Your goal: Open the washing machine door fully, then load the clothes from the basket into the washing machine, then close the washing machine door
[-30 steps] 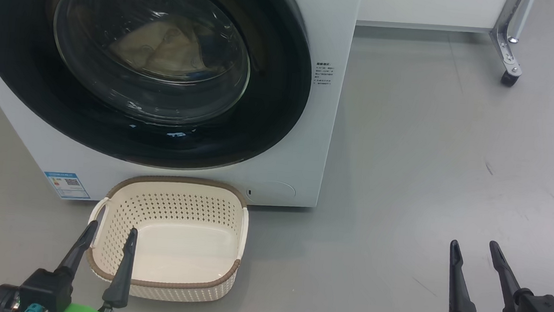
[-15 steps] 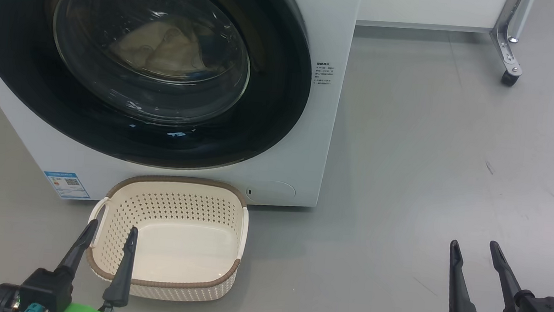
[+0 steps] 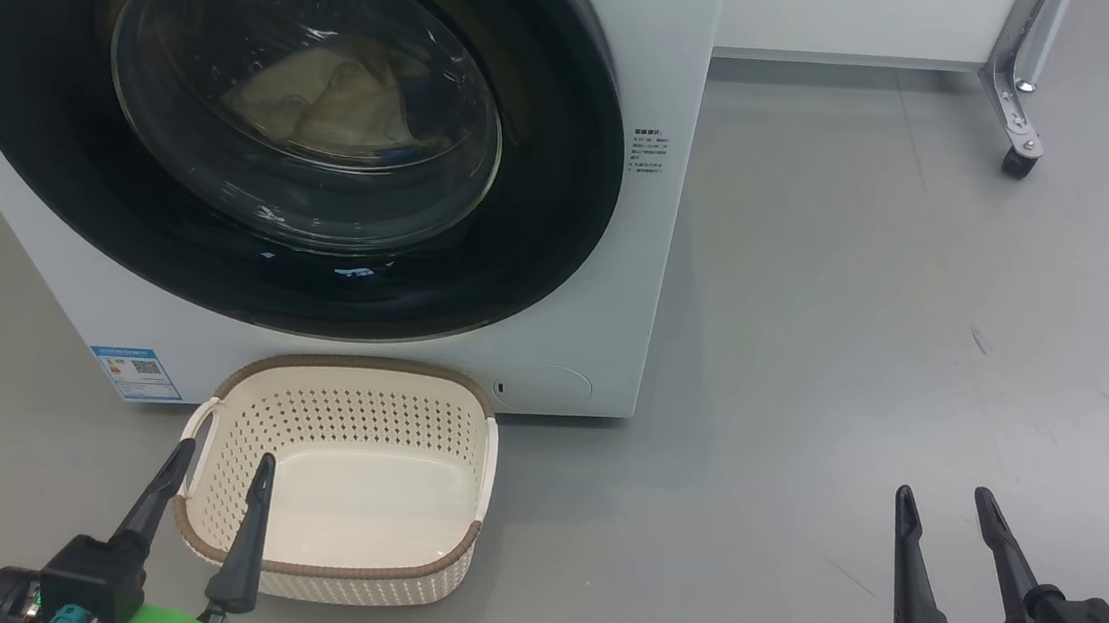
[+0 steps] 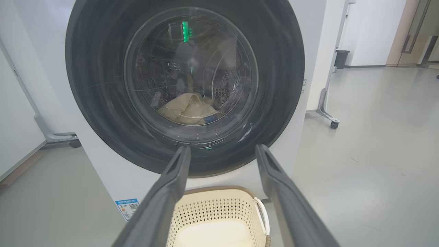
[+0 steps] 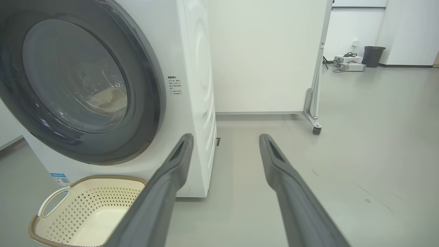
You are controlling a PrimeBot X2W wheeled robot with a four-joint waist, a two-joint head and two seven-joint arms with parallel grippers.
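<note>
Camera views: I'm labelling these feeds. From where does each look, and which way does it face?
Head view: high on the robot, looking down at the shut washing machine door and basket; left gripper and right gripper show below.
Left wrist view: low, facing the door squarely; its own two fingers show.
Right wrist view: low, further right, facing the door obliquely; its fingers show.
All share door and basket.

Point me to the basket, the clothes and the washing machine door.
basket [image 3: 355, 415], head view, far perforated wall.
clothes [image 3: 331, 106], head view, middle of the cream fold.
washing machine door [image 3: 556, 181], head view, right side of black rim.
</note>
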